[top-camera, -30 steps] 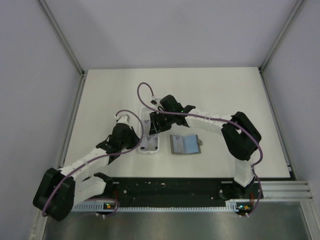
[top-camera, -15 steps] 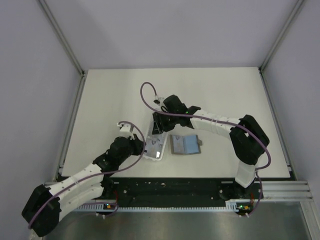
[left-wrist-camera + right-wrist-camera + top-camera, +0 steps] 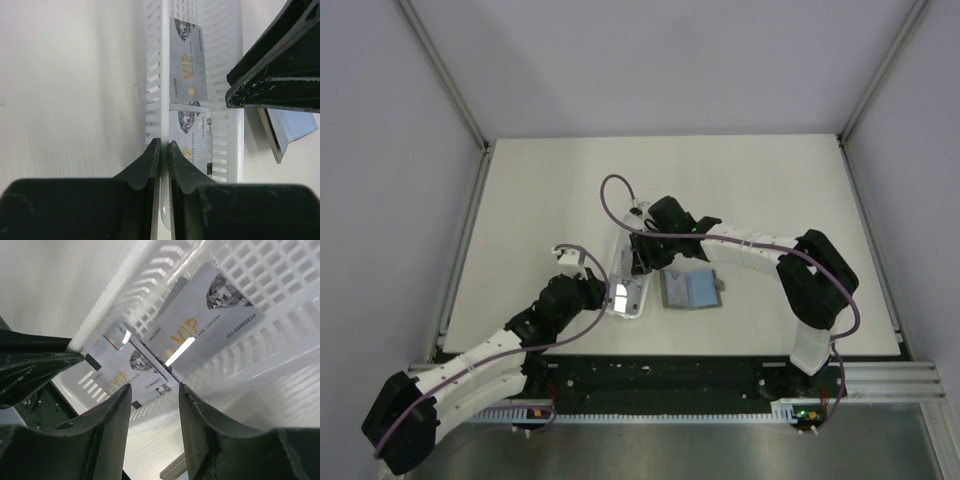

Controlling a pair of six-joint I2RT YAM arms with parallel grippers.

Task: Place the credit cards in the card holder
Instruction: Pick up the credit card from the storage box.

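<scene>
Credit cards (image 3: 200, 325), three, sit under the right gripper (image 3: 153, 390), moved nearer, fingers apart; left gripper (image 3: 163, 145) pinches one tray (image 3: 155, 60); one card holder (image 3: 692, 290) right

My overhead camera sits high above and behind the arm bases, looking down on the whole white table (image 3: 520, 200) from far off. The left wrist camera rides low and very near, sighting past the left gripper (image 3: 163, 142) along the long white slotted plastic tray (image 3: 235, 75). The right wrist camera peers between the right gripper (image 3: 155, 387) fingers into that tray (image 3: 260, 270), close up. Both wrist views share the silvery-grey VIP-printed cards (image 3: 188, 60) (image 3: 200, 325); overhead, the tray (image 3: 619, 265) appears small.
</scene>
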